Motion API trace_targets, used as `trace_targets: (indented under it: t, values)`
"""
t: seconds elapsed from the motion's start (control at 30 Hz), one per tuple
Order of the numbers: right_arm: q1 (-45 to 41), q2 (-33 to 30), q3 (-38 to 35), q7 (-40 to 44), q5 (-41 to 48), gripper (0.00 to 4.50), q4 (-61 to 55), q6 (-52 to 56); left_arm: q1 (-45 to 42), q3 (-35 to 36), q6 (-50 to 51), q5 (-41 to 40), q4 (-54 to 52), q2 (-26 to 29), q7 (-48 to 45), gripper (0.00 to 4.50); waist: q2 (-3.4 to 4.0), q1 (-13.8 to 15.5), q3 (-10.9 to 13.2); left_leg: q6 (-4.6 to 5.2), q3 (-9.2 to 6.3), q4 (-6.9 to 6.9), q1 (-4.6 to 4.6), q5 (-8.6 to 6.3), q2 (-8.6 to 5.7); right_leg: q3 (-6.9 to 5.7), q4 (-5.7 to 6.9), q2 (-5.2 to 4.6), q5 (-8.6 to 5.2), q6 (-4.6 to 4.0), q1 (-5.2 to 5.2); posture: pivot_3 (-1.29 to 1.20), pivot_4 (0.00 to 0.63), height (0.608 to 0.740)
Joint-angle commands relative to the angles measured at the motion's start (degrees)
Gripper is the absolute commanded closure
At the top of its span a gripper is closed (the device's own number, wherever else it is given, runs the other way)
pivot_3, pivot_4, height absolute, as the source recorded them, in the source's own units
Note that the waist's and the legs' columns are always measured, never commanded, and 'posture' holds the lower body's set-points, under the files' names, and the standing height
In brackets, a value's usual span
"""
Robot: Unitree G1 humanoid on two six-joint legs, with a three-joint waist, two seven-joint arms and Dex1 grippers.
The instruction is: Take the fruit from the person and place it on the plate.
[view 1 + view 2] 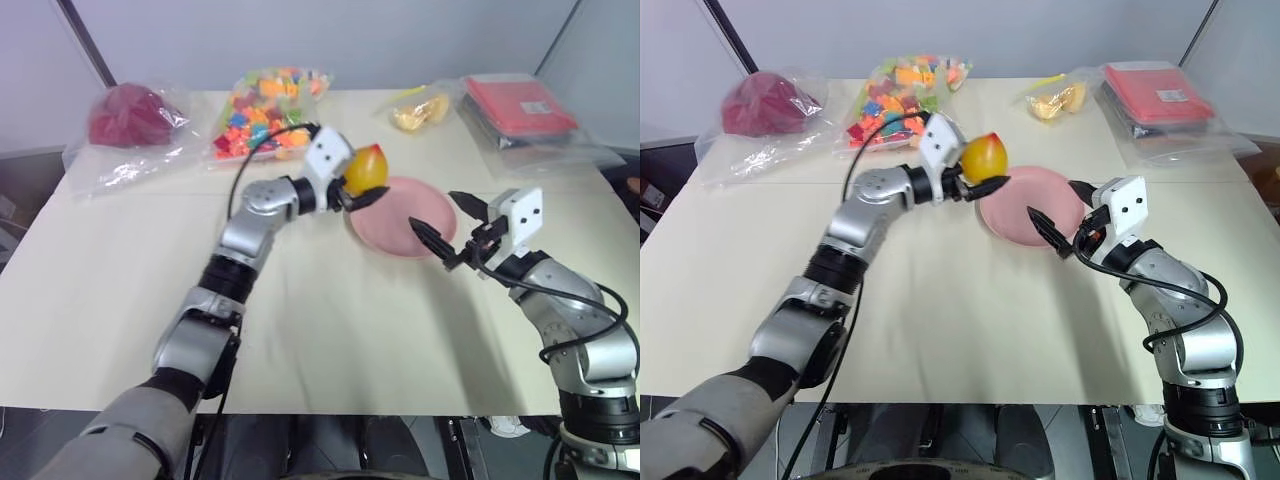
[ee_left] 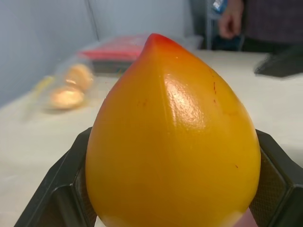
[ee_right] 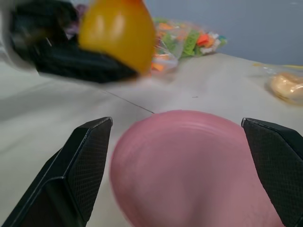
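One fruit [image 1: 365,168] clamped in left gripper [image 1: 358,192], pink plate [image 1: 400,218] bare

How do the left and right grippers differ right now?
The left gripper is shut on the fruit, held above the far-left rim of the plate; the right gripper is open and holds nothing, at the plate's near-right rim. Both have two black fingers.

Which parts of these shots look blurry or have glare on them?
Left wrist view: the fruit is sharp with a bright glare patch, while the bags and table behind it are soft. Right wrist view: the plate is fairly sharp, but the left pincer holding the fruit is smeared.
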Motion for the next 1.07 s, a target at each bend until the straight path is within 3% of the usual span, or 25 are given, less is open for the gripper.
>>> trace_targets:
  t: [0.03,0.1,0.17,0.2,0.57,0.77,1.07]
  values:
    - [0.73,0.81,-1.19,-0.93,-0.13,0.00,-3.29,-1.35,-4.82,0.44,-6.44,2.32,9.30,-2.25,1.19,1.25,-0.01,-0.17,0.00,0.00,0.01,-0.03,0.00,0.00,0.01,0.00,0.01,0.01,0.00,0.00,-0.03,0.00,0.150,0.740]
    - [1.39,1.06,-1.46,-1.43,-0.31,0.00,-3.98,-1.38,-6.96,0.97,-8.81,3.12,14.33,-3.61,1.52,1.25,-0.01,-0.15,0.01,0.01,0.06,-0.03,-0.02,0.00,0.02,0.02,0.03,0.01,0.00,0.00,-0.07,0.00,0.150,0.740]
    - [1.97,1.28,-1.79,-2.00,-0.48,0.00,-4.65,-1.37,-8.66,1.72,-10.63,3.38,18.03,-4.44,1.46,0.21,-0.01,-0.05,0.01,0.00,0.05,-0.02,-0.03,0.00,0.01,0.02,0.03,0.01,0.00,0.00,-0.08,0.00,0.150,0.740]
    - [2.24,1.34,-1.98,-2.21,-0.49,0.00,-4.96,-1.33,-9.34,2.08,-11.33,3.38,19.41,-4.75,1.42,0.04,-0.01,-0.01,0.01,0.00,0.05,-0.02,-0.03,0.00,0.00,0.02,0.03,0.00,0.00,0.00,-0.07,0.00,0.150,0.740]
    - [2.86,0.88,-3.12,-3.23,-0.51,0.00,-5.35,-1.32,-13.15,7.88,-17.05,1.53,22.48,-4.67,4.77,0.04,-0.01,-0.03,0.01,0.00,0.04,-0.01,-0.04,0.00,0.00,0.02,0.05,0.00,0.00,0.00,-0.08,0.00,0.150,0.740]
    - [-0.46,0.96,-4.57,-4.35,-2.44,0.00,-0.45,-3.89,-10.53,15.72,-10.08,-5.42,7.97,-0.27,6.17,0.04,-0.01,-0.26,0.01,-0.01,0.04,-0.02,-0.06,0.01,0.01,0.03,0.07,0.00,0.00,0.00,-0.13,0.00,0.150,0.740]
    - [-5.57,2.25,-7.27,-8.65,-7.22,0.00,10.36,-10.59,10.26,17.08,1.96,-3.82,-18.02,9.28,13.98,0.04,0.08,-0.23,-0.04,-0.05,0.06,0.00,-0.02,0.03,0.02,0.08,0.11,0.00,0.00,0.00,-0.13,0.00,0.150,0.740]
